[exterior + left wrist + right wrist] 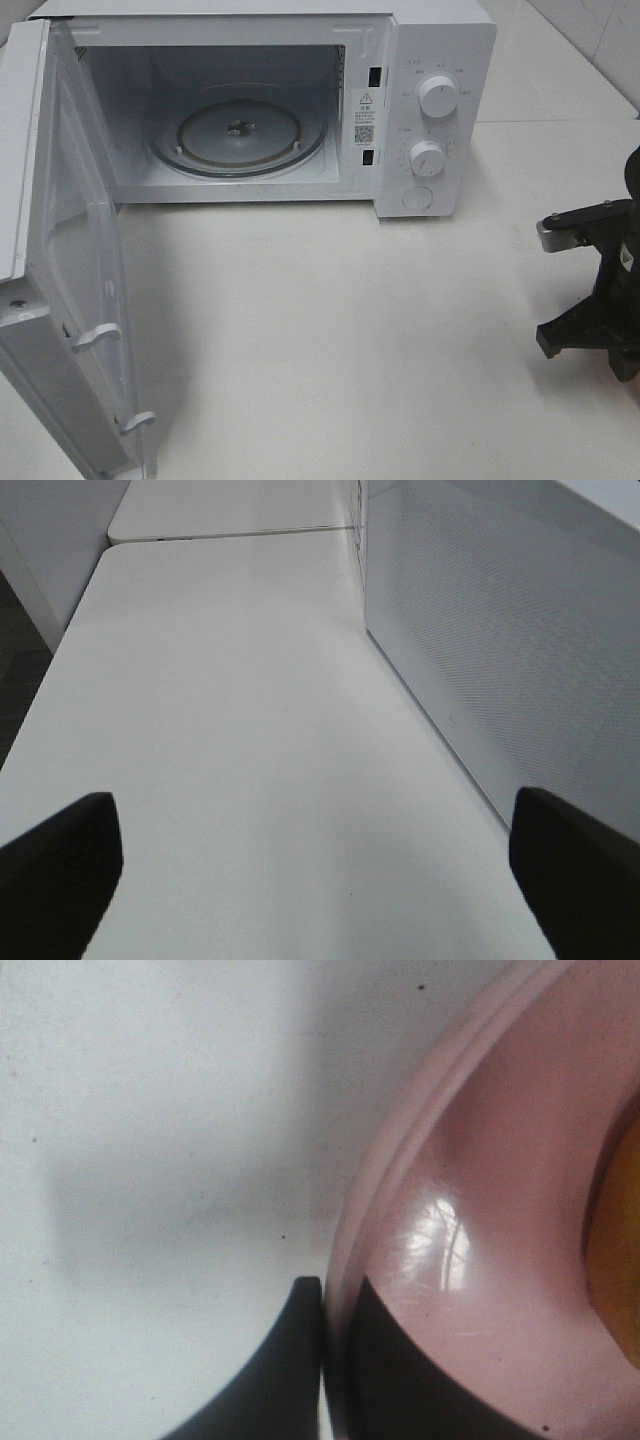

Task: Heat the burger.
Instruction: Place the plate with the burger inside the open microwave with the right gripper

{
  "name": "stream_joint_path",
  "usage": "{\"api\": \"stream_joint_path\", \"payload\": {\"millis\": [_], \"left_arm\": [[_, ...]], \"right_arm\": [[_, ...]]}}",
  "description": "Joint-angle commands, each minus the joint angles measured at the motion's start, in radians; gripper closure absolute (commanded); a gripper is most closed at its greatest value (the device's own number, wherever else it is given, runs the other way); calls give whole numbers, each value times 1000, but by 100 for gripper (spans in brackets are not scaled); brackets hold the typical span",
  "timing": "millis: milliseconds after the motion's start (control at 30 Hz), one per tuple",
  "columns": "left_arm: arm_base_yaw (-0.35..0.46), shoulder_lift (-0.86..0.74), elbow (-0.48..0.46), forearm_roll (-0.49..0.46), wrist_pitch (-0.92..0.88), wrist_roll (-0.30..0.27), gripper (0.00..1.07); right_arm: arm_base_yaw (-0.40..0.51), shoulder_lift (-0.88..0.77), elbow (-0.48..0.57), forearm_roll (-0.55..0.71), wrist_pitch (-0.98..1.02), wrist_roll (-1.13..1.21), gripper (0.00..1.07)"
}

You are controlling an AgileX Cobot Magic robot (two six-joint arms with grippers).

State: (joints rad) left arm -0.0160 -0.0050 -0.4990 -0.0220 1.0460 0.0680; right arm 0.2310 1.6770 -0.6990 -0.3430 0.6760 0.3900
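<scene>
In the right wrist view, my right gripper [335, 1285] is shut on the rim of the round pink plate [480, 1210], with one dark finger [285, 1370] outside the rim and the other inside. A golden-brown sliver of the burger [618, 1250] shows on the plate at the frame's edge. In the exterior high view only the black right arm [598, 300] and a sliver of the plate show at the right edge; the burger is out of frame there. My left gripper [315, 880] is open over bare white table, next to the microwave's side wall.
The white microwave [430, 110] stands at the back of the table. Its door [60, 300] is swung wide open to the left, and the glass turntable [238, 130] inside carries nothing. Two knobs [437, 97] sit on its right panel.
</scene>
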Motion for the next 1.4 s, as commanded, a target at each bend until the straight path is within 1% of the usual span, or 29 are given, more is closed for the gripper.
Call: {"api": "stream_joint_path", "payload": {"millis": [33,133,267,600,667,767,933,1033,1100,1200,1267,1367,1400], "left_arm": [[-5,-26,3,1,-9,-5,9],[-5,-26,3,1,-9,-5,9],[-5,-26,3,1,-9,-5,9],[-5,-26,3,1,-9,-5,9],[-5,-26,3,1,-9,-5,9],[-5,-26,3,1,-9,-5,9],[-5,-26,3,1,-9,-5,9],[-5,-26,3,1,-9,-5,9],[-5,-26,3,1,-9,-5,9],[-5,-26,3,1,-9,-5,9],[-5,-26,3,1,-9,-5,9],[-5,-26,3,1,-9,-5,9],[-5,-26,3,1,-9,-5,9]], "right_arm": [[0,-9,7,-35,34,33,107],[26,-9,7,-58,41,53,107],[86,-9,7,-82,57,82,107],[174,-9,7,-169,97,158,107],[210,-9,7,-192,121,173,107],[219,-9,7,-198,123,179,107],[272,-9,7,-214,148,186,107],[280,-9,7,-217,151,186,107],[307,-11,7,-232,170,190,107],[313,-11,7,-235,172,190,107],[338,-11,7,-249,183,191,107],[345,-11,7,-251,190,191,107],[360,-11,3,-255,203,191,107]]}}
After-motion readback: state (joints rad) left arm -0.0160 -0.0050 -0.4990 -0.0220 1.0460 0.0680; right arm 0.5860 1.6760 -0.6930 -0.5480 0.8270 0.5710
